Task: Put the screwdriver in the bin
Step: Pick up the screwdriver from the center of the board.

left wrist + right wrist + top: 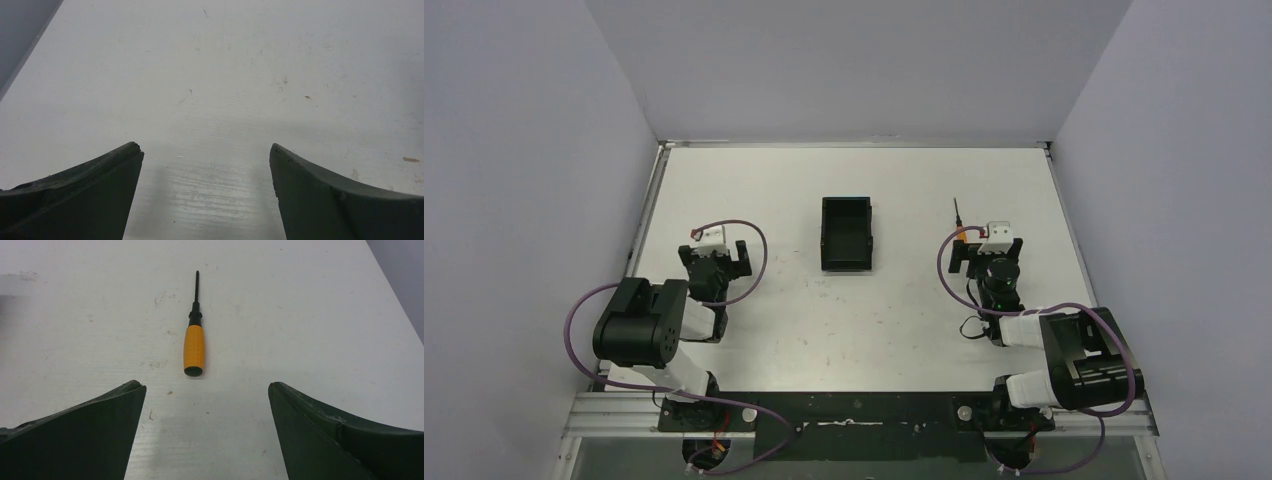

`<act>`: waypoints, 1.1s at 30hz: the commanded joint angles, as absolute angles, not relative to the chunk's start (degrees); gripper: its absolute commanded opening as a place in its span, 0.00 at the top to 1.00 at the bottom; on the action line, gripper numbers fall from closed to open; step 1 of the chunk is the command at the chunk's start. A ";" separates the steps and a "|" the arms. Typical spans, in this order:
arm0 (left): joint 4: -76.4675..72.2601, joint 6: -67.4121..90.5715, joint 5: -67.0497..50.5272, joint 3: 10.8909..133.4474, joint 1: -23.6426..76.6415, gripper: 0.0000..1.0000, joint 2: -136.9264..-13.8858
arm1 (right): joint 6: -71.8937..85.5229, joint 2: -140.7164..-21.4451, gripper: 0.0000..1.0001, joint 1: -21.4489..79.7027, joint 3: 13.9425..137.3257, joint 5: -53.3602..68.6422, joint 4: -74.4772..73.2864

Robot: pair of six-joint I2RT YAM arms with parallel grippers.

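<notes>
- Screwdriver (194, 335): lies flat on the table (904, 320), in its right half. Nothing holds it.
- Long axis: in the right wrist view it runs straight away from the jaws. The orange handle end is nearest and the shaft tip points to the far edge.
- Right gripper (205, 386): jaws spread wide with nothing between them. The handle's butt lies just ahead of the gap, a little left of its centre line.
- Left gripper (206, 147): jaws also wide, with only bare table in its view. It stands on the other side of the bin, so it is the farther arm.
- Bin (846, 264): open-topped, mid-table, well apart from the screwdriver and to its left.
- Your next move, as judged: use the right arm. Go forward and down with a slight shift left, so the fingers close across the handle.
</notes>
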State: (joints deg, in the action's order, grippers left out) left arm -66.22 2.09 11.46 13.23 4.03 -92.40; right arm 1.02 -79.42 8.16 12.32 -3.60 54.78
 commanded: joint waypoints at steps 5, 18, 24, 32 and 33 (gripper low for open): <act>-69.26 1.72 10.81 14.59 4.13 0.03 -92.37 | 1.49 -79.37 0.00 7.65 13.71 -3.95 57.15; -69.26 1.69 10.81 14.59 4.13 0.03 -92.36 | 0.44 -80.57 0.00 7.66 15.21 -0.91 55.57; -69.26 1.73 10.81 14.60 4.13 0.03 -92.31 | 0.41 -80.28 0.00 7.72 14.94 -1.20 55.86; -69.31 1.68 10.81 14.59 4.13 0.03 -92.34 | 0.44 -75.94 0.00 7.72 16.77 -3.21 49.64; -69.29 1.72 10.81 14.59 4.13 0.03 -92.31 | 0.44 -75.07 0.00 7.67 17.33 -3.25 48.00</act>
State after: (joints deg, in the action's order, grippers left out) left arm -66.24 2.09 11.46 13.23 4.03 -92.38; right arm 0.62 -79.02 8.16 13.85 -2.22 51.40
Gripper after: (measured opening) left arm 0.971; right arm 0.999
